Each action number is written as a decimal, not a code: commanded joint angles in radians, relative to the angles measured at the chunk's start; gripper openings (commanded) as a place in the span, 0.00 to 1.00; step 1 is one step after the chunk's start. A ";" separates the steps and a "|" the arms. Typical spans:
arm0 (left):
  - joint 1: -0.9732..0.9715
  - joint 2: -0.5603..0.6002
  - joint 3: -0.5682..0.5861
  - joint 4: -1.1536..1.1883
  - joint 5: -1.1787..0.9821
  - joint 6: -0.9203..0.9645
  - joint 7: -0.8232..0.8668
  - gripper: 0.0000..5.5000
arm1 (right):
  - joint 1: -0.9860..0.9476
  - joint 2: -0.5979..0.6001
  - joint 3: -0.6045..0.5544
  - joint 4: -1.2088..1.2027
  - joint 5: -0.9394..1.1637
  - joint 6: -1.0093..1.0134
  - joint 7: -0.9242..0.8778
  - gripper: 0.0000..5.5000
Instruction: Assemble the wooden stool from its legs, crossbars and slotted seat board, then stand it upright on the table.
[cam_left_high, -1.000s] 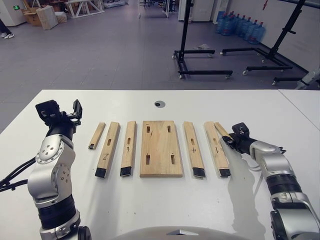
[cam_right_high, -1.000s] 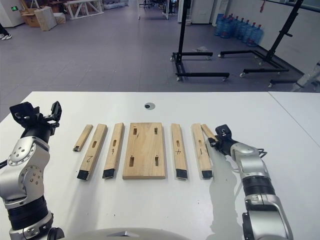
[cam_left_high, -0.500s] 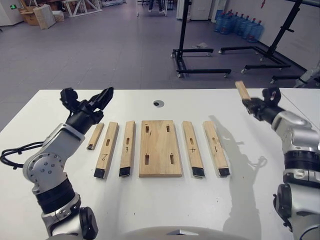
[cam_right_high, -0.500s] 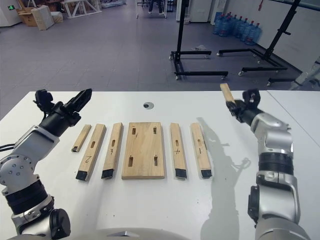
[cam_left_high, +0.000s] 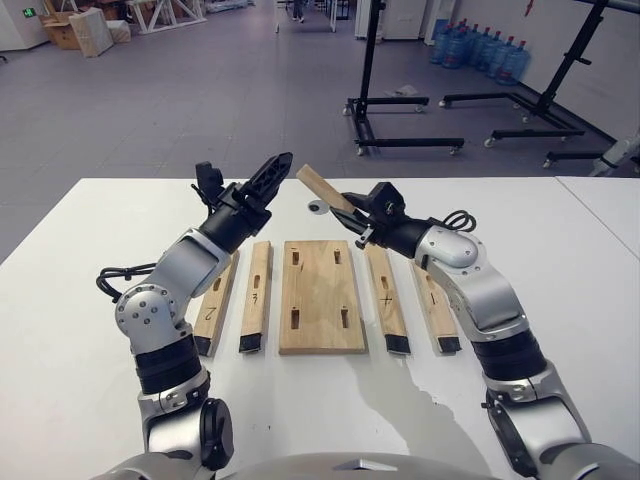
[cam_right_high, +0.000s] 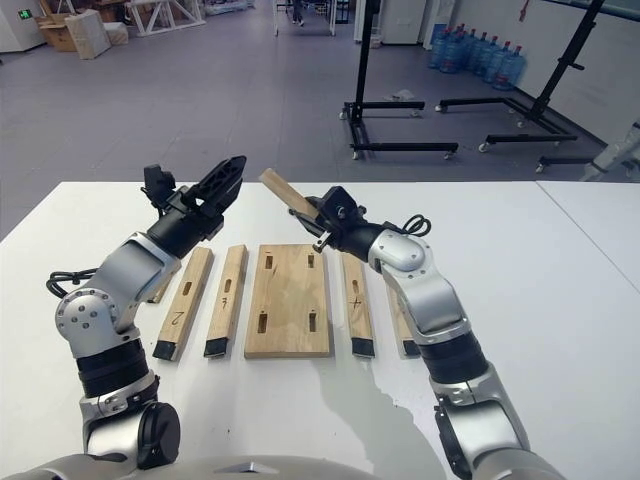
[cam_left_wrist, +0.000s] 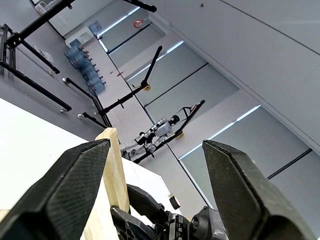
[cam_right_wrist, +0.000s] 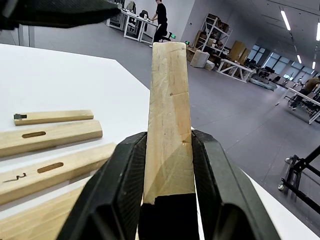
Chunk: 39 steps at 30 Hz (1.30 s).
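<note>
The slotted seat board (cam_left_high: 321, 296) lies flat mid-table. Two legs (cam_left_high: 256, 295) lie to its left and two more (cam_left_high: 385, 297) to its right. My right gripper (cam_left_high: 362, 218) hovers over the board's far end, shut on a short crossbar (cam_left_high: 322, 188) that points up and to the left. The right wrist view shows both pads clamped on that crossbar (cam_right_wrist: 169, 125). My left gripper (cam_left_high: 272, 178) is open in the air just left of the crossbar's tip. In the left wrist view the crossbar (cam_left_wrist: 116, 170) stands beside one finger (cam_left_wrist: 75, 195). A second short crossbar (cam_right_wrist: 52, 117) lies outside the left legs.
A round cable hole (cam_left_high: 318, 207) sits in the white table (cam_left_high: 560, 240) behind the raised crossbar. Black wheeled frames (cam_left_high: 405, 105) stand on the floor beyond the table. A second table (cam_left_high: 610, 205) adjoins at the right.
My right gripper lifted the crossbar from beside the right legs and swung it left, over the board's far end. My left gripper moved right and up toward the crossbar.
</note>
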 joint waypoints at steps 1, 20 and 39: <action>0.021 0.028 -0.031 0.007 -0.001 -0.025 0.004 0.62 | -0.037 0.032 -0.033 -0.029 0.028 0.037 -0.016 0.23; 0.019 0.062 -0.106 0.018 0.005 -0.115 -0.012 0.62 | 0.001 0.085 0.077 -0.171 0.086 0.145 -0.001 0.23; 0.042 0.068 -0.125 0.007 -0.026 -0.147 0.004 0.44 | -0.008 0.102 0.064 -0.164 0.083 0.150 -0.015 0.23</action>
